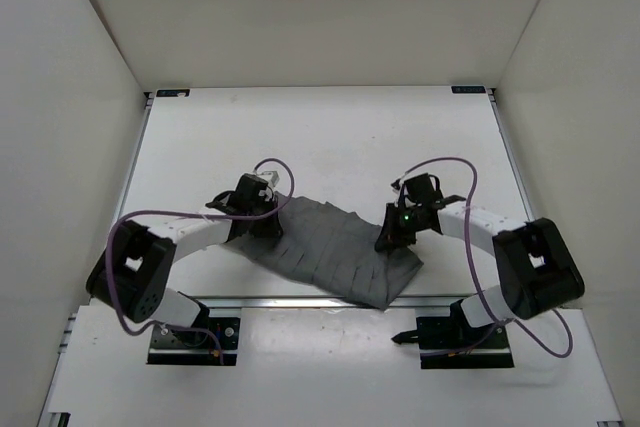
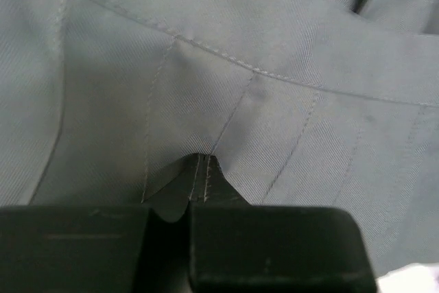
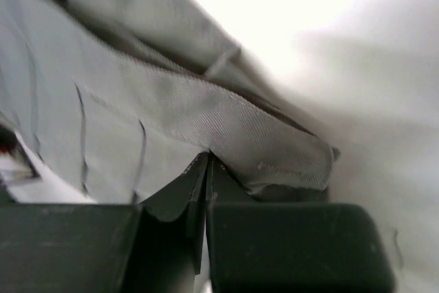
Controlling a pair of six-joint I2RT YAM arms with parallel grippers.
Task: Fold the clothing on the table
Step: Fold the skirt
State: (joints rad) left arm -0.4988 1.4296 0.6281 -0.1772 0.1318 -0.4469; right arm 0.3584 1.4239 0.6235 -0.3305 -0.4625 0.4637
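Note:
The clothing (image 1: 335, 247), a grey pleated skirt, lies spread on the white table (image 1: 330, 137) near its front edge, between my two arms. My left gripper (image 1: 258, 222) is at the skirt's left end. In the left wrist view its jaws are closed, the tips (image 2: 202, 159) pinching the grey fabric (image 2: 274, 32) just below a stitched seam. My right gripper (image 1: 392, 239) is at the skirt's right side. In the right wrist view its jaws (image 3: 208, 156) are shut on a folded band of the cloth (image 3: 206, 108), with bare table (image 3: 309, 5) behind.
White enclosure walls (image 1: 70, 97) stand on three sides. A metal rail (image 1: 300, 299) runs along the near edge, just under the skirt's hem. Purple cables (image 1: 450, 162) loop over both arms. Dark corner marks (image 1: 172, 93) sit at the far corners.

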